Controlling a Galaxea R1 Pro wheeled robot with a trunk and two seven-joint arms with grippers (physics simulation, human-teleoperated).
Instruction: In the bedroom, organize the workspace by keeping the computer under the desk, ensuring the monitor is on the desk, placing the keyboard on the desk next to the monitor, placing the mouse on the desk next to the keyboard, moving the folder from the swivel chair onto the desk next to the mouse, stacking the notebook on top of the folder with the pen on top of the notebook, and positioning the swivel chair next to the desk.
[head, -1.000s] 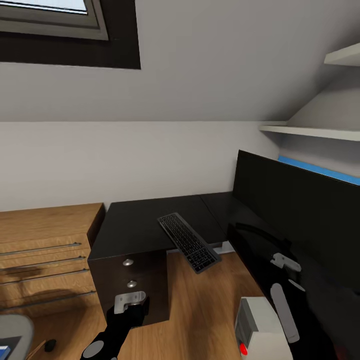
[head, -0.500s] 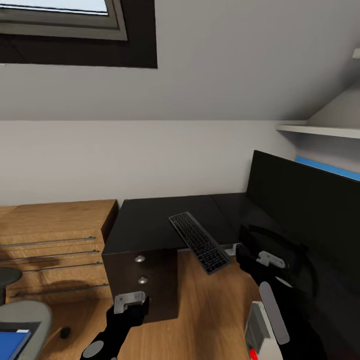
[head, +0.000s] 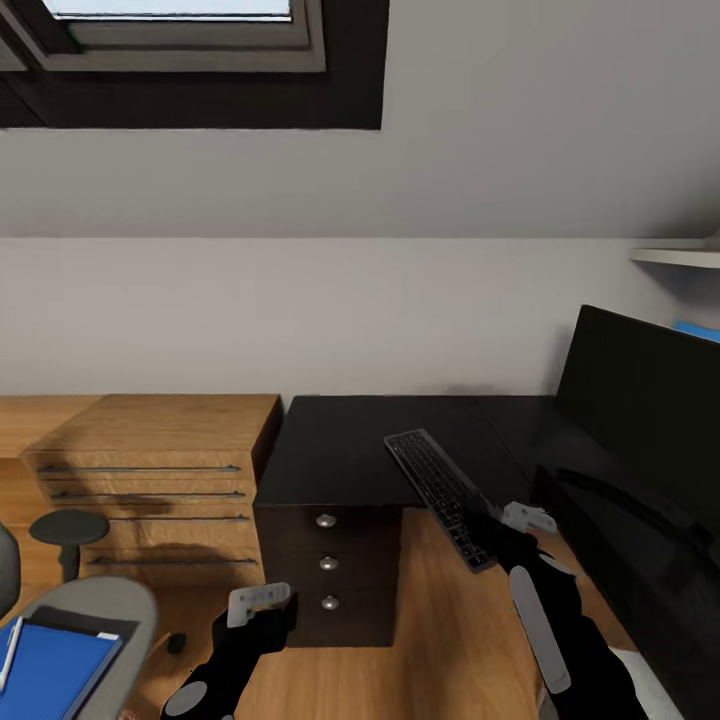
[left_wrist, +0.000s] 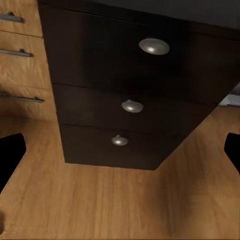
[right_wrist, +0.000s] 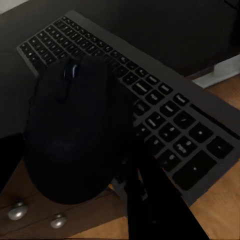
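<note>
Bedroom wall, pale under a sloped ceiling, fills the upper half of the head view, with a window at upper left. Since a second ago the whole view has swung left, a camera move, bringing the swivel chair (head: 85, 625) into the lower left corner with the blue folder (head: 45, 668) on its seat. The black desk (head: 345, 455) sits at centre above its drawer unit. The monitor (head: 640, 400) stands at right. The keyboard (head: 440, 497) hangs partly off the desk's front edge. The right gripper (head: 515, 530), at lower right, is pinching the mouse (right_wrist: 70, 130) just above the keyboard, ready for placing. The left gripper (head: 262, 600) hangs spread and empty before the drawers.
</note>
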